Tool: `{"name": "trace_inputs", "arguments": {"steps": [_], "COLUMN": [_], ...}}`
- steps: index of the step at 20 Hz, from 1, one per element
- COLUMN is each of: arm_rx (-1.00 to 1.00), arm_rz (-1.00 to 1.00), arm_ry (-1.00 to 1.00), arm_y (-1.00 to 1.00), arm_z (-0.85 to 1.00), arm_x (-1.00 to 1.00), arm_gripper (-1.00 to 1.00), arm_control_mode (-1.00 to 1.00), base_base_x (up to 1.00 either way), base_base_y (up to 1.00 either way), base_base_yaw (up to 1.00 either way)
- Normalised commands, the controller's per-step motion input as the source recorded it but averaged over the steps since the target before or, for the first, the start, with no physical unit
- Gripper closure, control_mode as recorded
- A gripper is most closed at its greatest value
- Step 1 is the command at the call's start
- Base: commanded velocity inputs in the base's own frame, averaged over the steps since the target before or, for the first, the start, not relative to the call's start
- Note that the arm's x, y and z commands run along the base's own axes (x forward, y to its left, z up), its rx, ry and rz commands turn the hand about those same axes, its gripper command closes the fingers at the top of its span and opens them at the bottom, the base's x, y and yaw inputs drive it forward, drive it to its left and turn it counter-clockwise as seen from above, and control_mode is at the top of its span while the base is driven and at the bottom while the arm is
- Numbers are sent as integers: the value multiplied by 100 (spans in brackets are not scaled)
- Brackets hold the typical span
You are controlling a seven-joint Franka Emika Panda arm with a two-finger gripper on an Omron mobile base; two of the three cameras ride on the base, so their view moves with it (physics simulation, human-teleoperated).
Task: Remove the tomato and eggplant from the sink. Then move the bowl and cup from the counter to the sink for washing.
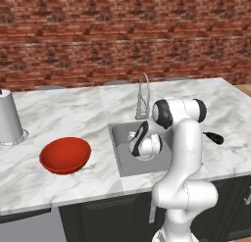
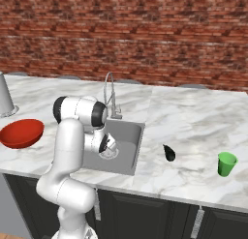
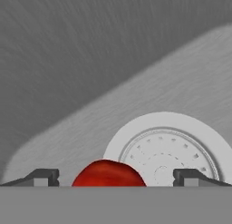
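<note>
While the fingers (image 3: 113, 177) stood wide open, holding nothing, astride the tomato (image 3: 108, 174) at the drain's (image 3: 170, 150) eight o'clock, a careless close could roll it away.

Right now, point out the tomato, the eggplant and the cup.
tomato (image 3: 108, 174), hand view, top of its red skin.
eggplant (image 2: 169, 153), right base view, middle of its dark body.
cup (image 2: 226, 164), right base view, green side wall.
</note>
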Motion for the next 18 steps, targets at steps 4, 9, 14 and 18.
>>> {"name": "trace_inputs", "arguments": {"steps": [4,9,14,18], "arm_rx": [5,2,2,4], "arm_rz": [-9,-13,-13,-10], "arm_ry": [3,7,6,3], "arm_y": [12,2,3,9], "arm_z": [1,0,0,3], "arm_x": [-5,-9,-7,-3], "arm_gripper": [-100,-100,-100,-100], "arm_control_mode": [-100,-100,-100,-100], "base_base_x": [0,0,0,0], "base_base_y": [0,0,0,0], "base_base_yaw": [0,0,0,0]}}
